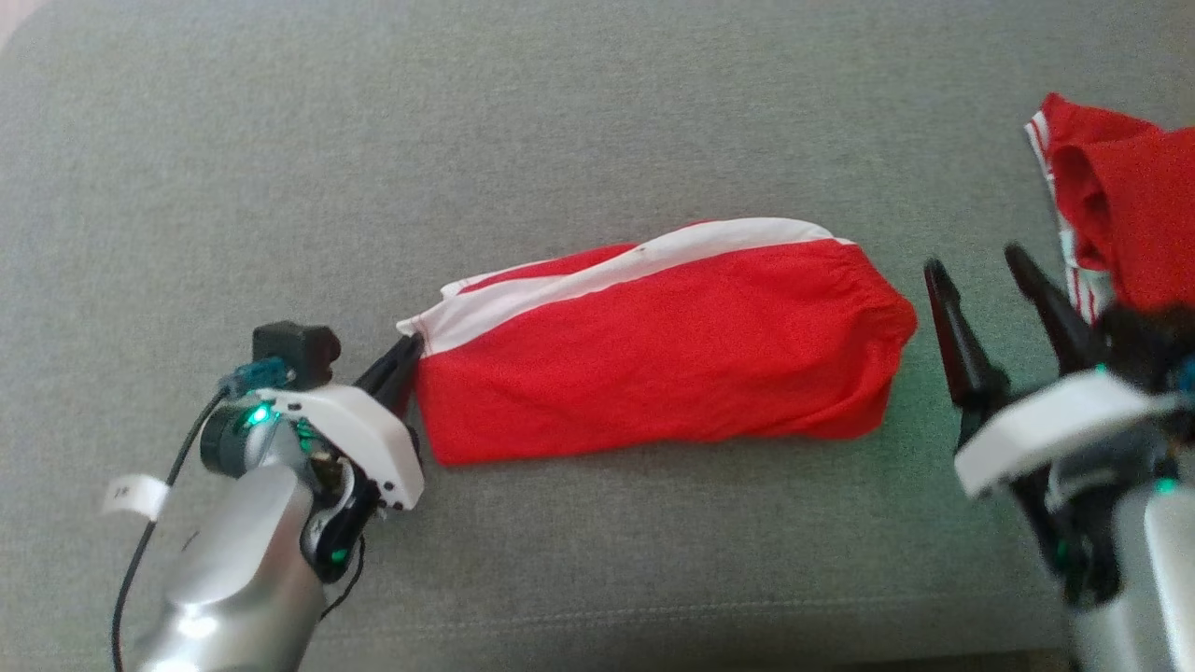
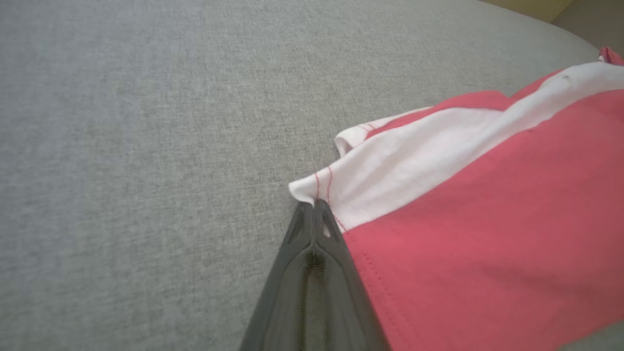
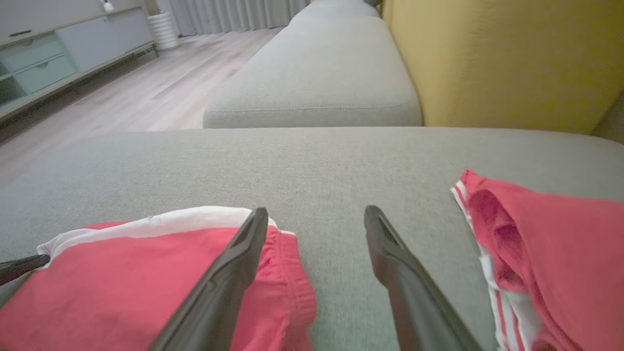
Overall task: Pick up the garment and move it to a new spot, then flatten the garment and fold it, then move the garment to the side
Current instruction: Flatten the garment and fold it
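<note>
Grey sofa cushion (image 3: 312,161) meets a yellow backrest (image 3: 497,58); pale wood floor (image 3: 146,92), low cabinet (image 3: 58,53), curtains (image 3: 243,12) beyond.

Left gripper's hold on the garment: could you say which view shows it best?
The left wrist view: close up, the left gripper is shut on the garment's white corner. The head view shows the same pinch from afar; the right wrist view catches its dark tip at the left edge.

Clad in silver along the forearm (image 1: 233,560); capped by an angular white shell (image 1: 359,429); lit green at the wrist (image 1: 260,415); topped by a black camera block (image 1: 297,347); trailed by a black cable (image 1: 140,551) with white tag (image 1: 135,495); tipped, left gripper (image 1: 411,350) and right gripper (image 1: 976,261), with long dark fingers (image 1: 952,327).
</note>
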